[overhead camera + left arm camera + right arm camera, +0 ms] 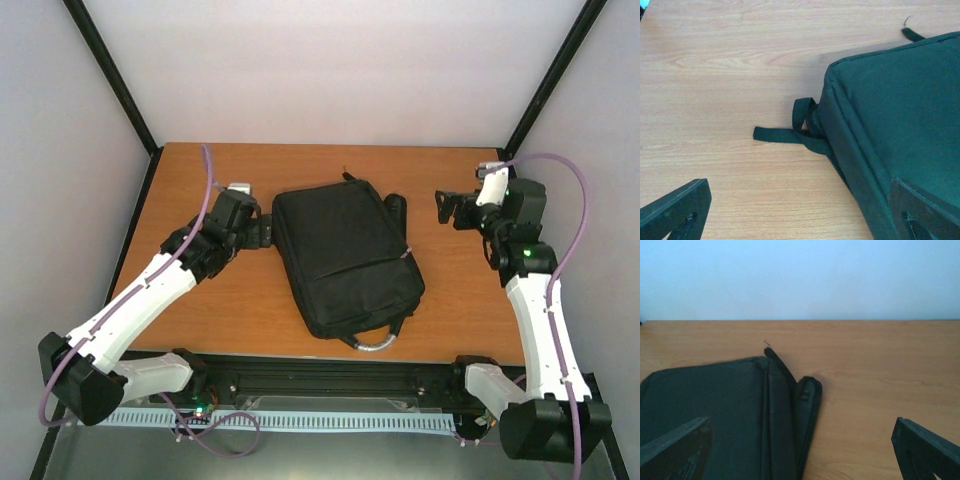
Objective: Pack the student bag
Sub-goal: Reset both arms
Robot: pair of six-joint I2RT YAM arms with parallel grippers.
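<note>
The student bag point(345, 255) lies flat mid-table point(200, 170), with the left pincer point(263, 232) beside its edge and the right pincer point(447, 207) apart, both wide open and empty; packing seems done, so next lift away without snagging the strap point(790, 135).

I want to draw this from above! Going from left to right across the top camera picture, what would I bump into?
left gripper → student bag → right gripper
</note>
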